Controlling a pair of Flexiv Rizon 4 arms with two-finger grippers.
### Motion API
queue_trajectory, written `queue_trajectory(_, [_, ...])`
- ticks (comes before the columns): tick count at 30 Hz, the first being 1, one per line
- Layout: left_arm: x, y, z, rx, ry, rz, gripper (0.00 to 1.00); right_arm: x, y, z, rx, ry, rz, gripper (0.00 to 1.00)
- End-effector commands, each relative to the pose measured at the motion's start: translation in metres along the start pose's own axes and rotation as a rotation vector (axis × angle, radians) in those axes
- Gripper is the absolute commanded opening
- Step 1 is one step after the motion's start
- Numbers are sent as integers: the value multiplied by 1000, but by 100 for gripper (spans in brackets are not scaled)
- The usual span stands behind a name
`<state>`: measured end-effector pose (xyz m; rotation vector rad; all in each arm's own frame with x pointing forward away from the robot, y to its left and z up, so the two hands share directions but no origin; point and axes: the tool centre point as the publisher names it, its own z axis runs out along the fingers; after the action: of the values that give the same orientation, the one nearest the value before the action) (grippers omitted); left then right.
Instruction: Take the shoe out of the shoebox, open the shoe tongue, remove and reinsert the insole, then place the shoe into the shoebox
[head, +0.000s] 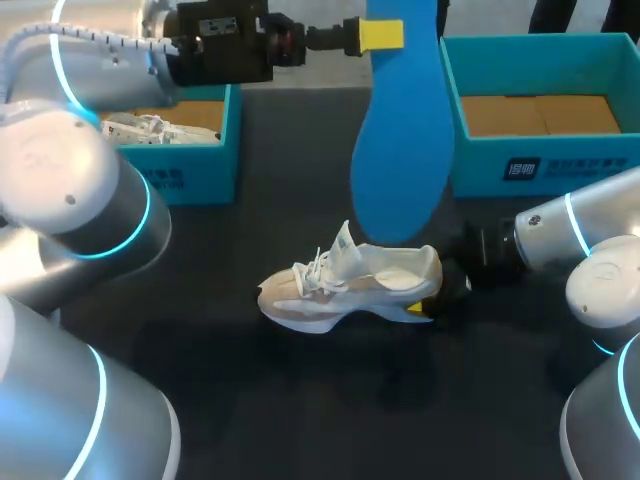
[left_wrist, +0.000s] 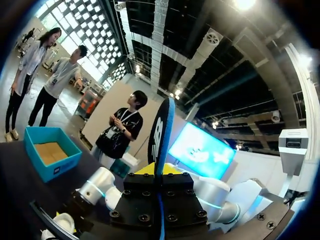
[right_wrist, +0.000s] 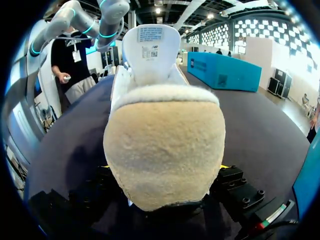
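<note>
Now | left fingers pinch insole | right fingers hold shoe | tongue label illegible

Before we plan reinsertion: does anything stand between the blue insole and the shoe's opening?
Nothing visible does. The insole hangs from the left hand over the shoe, whose tongue stands raised; the right hand grips only the heel.

We look down on the table from high behind, while our left wrist camera points up along the raised insole and our right wrist camera sits close against the heel of the shoe, both also visible from overhead.
</note>
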<state>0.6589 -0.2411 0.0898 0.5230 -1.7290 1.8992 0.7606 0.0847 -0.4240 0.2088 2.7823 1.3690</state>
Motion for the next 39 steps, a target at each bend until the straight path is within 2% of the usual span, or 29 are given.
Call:
queue_trajectory(1, [12,10,10,33,-7,-25,0,0,0,3,2,-1,1,0])
queue_trajectory(8, [29,18,19,-11,67,-64,0,0,0,3,2,-1,1,0])
queue_trajectory(21, [41,18,18,-28,114,-107,0,0,0,3,2,-1,1,0])
queue_trajectory(39, [39,19,16,-18,102,-115,0,0,0,3,2,-1,1,0])
